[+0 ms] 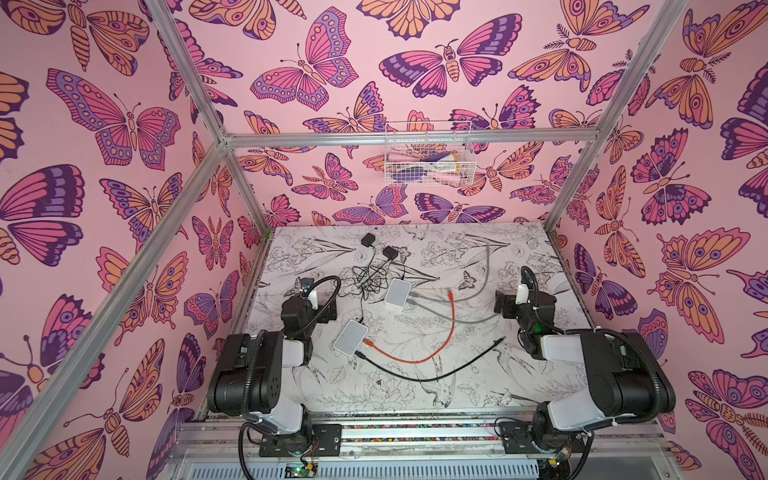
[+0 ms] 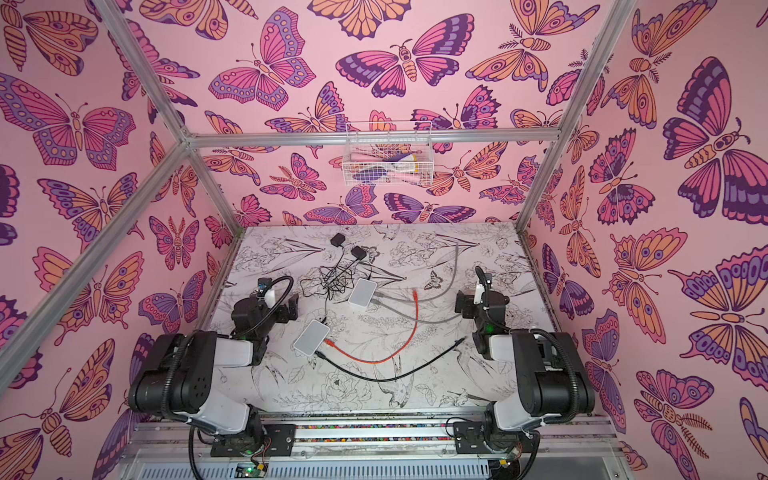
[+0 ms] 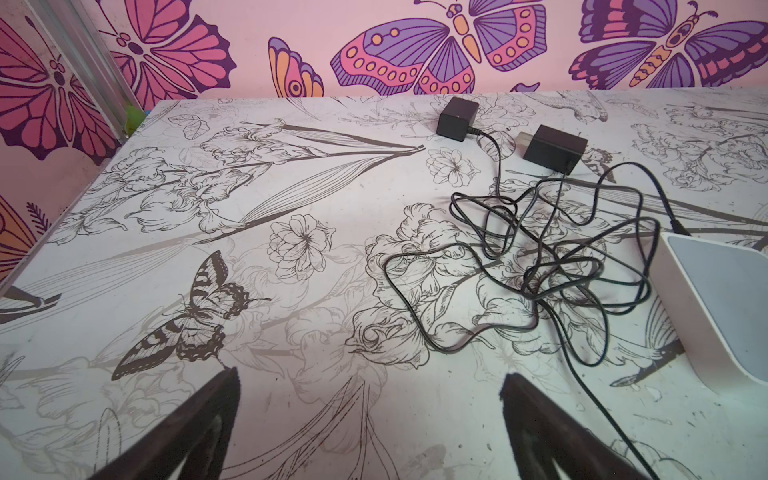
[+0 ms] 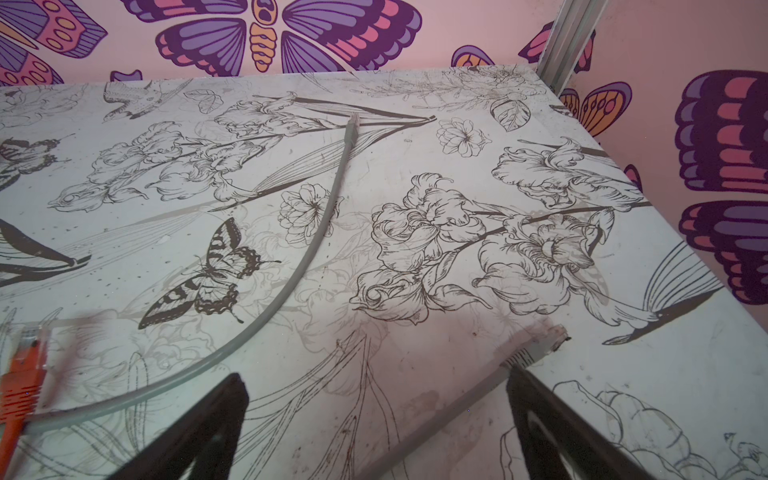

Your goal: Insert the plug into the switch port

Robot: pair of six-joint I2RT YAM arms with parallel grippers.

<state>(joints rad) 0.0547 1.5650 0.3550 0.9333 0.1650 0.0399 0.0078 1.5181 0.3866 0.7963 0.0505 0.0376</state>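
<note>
From my remote seat this reads as a robotics lab cell, not a home. Bare aluminium struts (image 1: 311, 139) frame butterfly-print walls (image 1: 307, 66) across the upper frame. A flower-printed tabletop (image 1: 415, 399) fills the lower middle. Two robot arms (image 1: 249, 374) are bolted to a metal rail (image 1: 415, 434) along the bottom edge. A wire basket (image 1: 428, 174) hangs upper centre.

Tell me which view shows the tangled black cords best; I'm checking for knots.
The left wrist view: the tangled black cords lie close, their loops distinct. Both top views show them small and distant. The right wrist view misses them.
</note>
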